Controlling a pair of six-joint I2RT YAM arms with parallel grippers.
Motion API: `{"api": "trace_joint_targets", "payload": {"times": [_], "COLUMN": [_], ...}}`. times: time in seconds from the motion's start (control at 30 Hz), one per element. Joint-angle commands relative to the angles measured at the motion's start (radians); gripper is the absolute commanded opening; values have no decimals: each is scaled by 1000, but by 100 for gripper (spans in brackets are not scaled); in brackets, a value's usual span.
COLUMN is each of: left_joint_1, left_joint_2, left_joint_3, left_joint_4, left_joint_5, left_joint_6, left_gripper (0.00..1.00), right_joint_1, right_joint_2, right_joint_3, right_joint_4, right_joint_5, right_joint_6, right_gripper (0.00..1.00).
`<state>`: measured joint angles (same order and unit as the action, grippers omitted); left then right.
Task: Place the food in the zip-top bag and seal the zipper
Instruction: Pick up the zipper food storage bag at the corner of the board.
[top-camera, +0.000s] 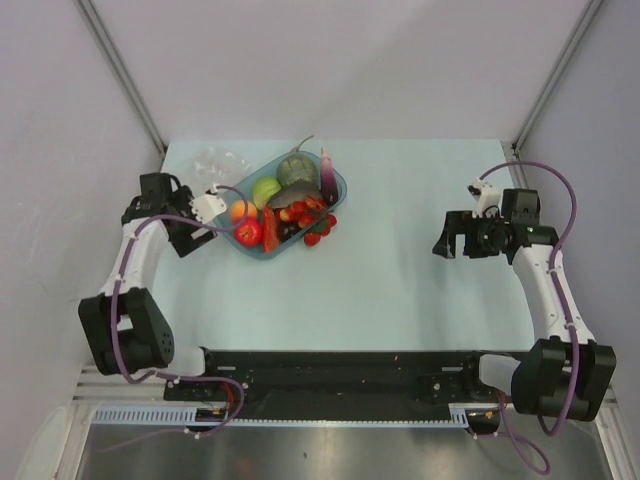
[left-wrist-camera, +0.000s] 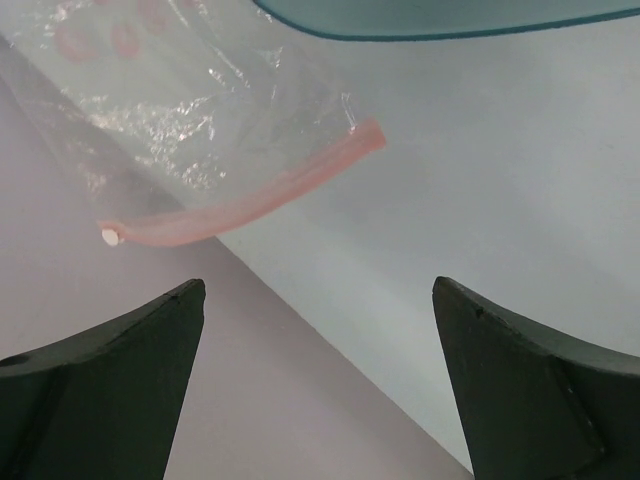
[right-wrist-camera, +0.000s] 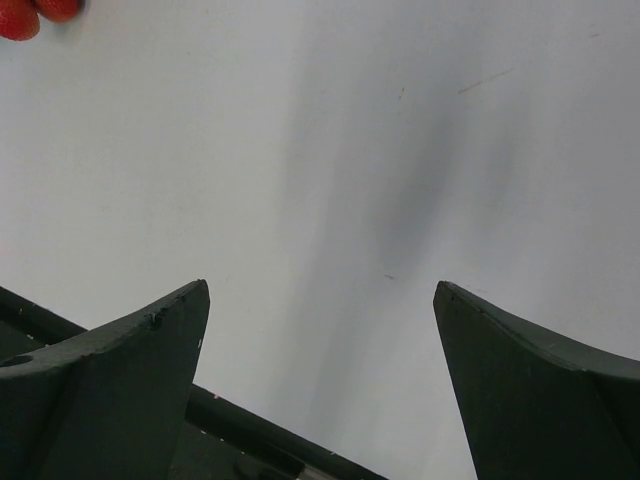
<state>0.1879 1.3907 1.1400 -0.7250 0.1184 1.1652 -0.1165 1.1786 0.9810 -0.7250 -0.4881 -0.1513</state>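
Observation:
The food lies in a blue translucent tray (top-camera: 342, 184): dark green squash (top-camera: 297, 169), light green apple (top-camera: 265, 190), orange (top-camera: 239, 210), red tomato (top-camera: 248, 233), purple eggplant (top-camera: 327, 172), grey fish (top-camera: 290, 196), small red pieces (top-camera: 314, 210). A few red pieces (top-camera: 313, 238) lie on the table beside the tray. They also show at the top left of the right wrist view (right-wrist-camera: 20, 15). The clear zip-top bag (top-camera: 220, 160) lies flat, left of the tray. In the left wrist view the bag (left-wrist-camera: 190, 120) has a pink zipper (left-wrist-camera: 250, 200). My left gripper (top-camera: 180, 215) (left-wrist-camera: 318, 285) is open and empty, short of the bag. My right gripper (top-camera: 452, 235) (right-wrist-camera: 320, 285) is open and empty, far right.
The tray's rim (left-wrist-camera: 440, 22) shows at the top of the left wrist view. The table's left edge (left-wrist-camera: 330, 345) runs close under the left gripper. Grey walls stand on three sides. A black rail (top-camera: 340, 375) runs along the near edge.

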Motion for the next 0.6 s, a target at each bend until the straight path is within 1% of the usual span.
{"api": "trace_joint_targets", "payload": {"times": [0.0,0.1,0.3,0.37,0.43,0.57], "left_joint_1": [10,13,25,31,36,51], "left_joint_2": [68,116,251,290,310,353], "left_joint_3": [-49,-83,-86,-91,-105,-108], "left_joint_4": [203,314,439,452,521,596], "left_joint_5": [35,20,-19,-28,-42,-34], "left_joint_6": [145,163,180,203,211,185], "left_gripper": [100,100,100,100,100,100], "right_joint_1": [5,5,6,6,6,6], "right_joint_2": [21,35,64,73,88,107], "right_joint_3": [53,58,68,73,77,84], "right_joint_4": [-2,-5,-14,-16,-20,-22], "right_joint_5": [-17,-12,-9,-6,-6,-1], "right_joint_6": [-5,-5,-5,-7,-7,-5], "right_gripper": [100,100,100,100,100,100]}}
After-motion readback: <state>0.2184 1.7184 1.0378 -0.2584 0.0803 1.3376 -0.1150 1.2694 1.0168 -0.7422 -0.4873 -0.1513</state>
